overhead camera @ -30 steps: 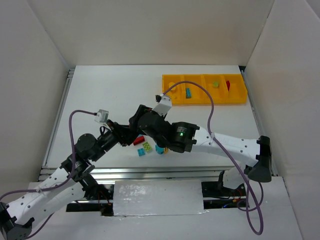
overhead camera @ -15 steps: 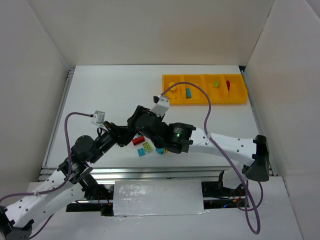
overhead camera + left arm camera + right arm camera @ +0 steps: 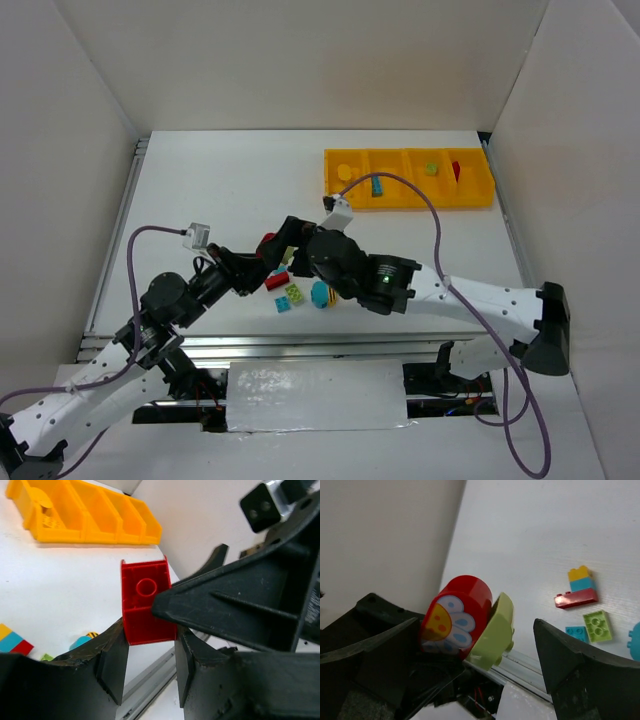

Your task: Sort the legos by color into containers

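Since a second ago my right claw (image 3: 475,645) has sprung wide apart around the red brick (image 3: 146,602) clamped in my left claw (image 3: 150,642), and I worry the light green piece (image 3: 492,630) clinging to it gets dropped, missorted, into the containers (image 3: 408,206).

- The left arm (image 3: 100,385) reaches up and to the right from its base, and the left gripper (image 3: 149,635) is clamped on a red lego brick (image 3: 145,600).
- The right arm (image 3: 480,295) stretches far to the left, elbow low.
- The right gripper (image 3: 476,625) faces the left gripper at close range, with its jaws spread wide.
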You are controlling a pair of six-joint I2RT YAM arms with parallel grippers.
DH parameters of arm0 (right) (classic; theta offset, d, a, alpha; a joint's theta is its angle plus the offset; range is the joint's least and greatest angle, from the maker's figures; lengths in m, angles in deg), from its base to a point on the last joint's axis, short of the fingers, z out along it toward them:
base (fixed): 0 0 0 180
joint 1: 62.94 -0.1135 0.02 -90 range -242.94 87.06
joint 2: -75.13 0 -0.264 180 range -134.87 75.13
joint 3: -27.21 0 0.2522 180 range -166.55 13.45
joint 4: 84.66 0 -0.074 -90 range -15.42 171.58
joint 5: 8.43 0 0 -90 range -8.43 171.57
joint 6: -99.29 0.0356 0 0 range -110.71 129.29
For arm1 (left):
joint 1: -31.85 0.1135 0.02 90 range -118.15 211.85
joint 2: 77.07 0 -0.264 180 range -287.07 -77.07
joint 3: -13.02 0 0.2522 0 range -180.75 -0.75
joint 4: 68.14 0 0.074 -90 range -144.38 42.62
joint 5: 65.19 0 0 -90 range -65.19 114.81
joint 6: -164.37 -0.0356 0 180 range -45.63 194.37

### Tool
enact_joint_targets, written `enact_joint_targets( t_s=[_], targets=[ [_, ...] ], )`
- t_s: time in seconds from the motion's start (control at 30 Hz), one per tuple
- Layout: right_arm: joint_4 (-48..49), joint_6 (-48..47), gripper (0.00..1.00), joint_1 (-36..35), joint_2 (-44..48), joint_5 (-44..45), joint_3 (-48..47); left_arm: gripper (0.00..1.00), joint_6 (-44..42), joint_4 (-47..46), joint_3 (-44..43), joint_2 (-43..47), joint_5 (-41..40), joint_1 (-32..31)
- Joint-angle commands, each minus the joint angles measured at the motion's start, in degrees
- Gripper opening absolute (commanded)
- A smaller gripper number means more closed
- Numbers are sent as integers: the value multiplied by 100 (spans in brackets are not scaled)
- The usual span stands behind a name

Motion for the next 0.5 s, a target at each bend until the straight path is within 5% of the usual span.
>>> enact_joint_targets(
  t_s=[0.0,0.2,0.47],
  targets=[
    [787,-532,100,386,625,-1059,612,0,-40,-623,-79,195,-69,12],
    [2447,-1070,100,1432,1951,-3483,2134,0,-75,-728,-88,318,352,12],
    [3721,-1377,99,1698,2358,-4740,2968,0,135,-1158,-35,266,888,12]
  ],
)
